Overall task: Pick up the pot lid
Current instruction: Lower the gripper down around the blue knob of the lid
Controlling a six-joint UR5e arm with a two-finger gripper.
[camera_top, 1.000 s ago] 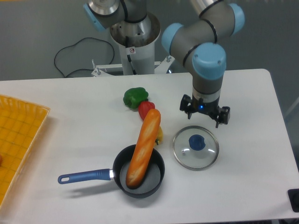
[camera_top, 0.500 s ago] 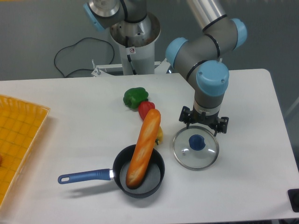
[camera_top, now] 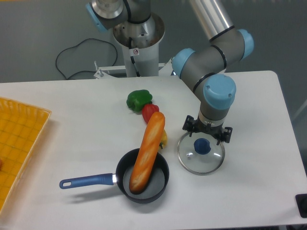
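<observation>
My gripper (camera_top: pixel 206 134) is open, its two dark fingertips spread left and right over the back part of the pot lid. The lid (camera_top: pixel 195 164) is a round clear glass disc with a thin rim, lying flat on the right half of the table. At its middle is a dark blue knob (camera_top: pixel 202 146), which shows just in front of the fingers with nothing closed around it. The gripper hides some of the lid's back edge. How high the fingertips are above the glass I cannot tell.
Left of the lid, a black pan (camera_top: pixel 125 165) with a blue handle (camera_top: pixel 86 181) holds a long baguette (camera_top: pixel 149 148). A yellow item (camera_top: pixel 164 139), a red one (camera_top: pixel 149 110) and a green pepper-like one (camera_top: pixel 138 99) lie behind. A yellow-orange crate (camera_top: pixel 21 143) stands far left.
The arm has come down and towards the camera, bringing my gripper from behind the lid to over its back part, close to the knob. The fingers have stayed apart, and the lid has not moved.
</observation>
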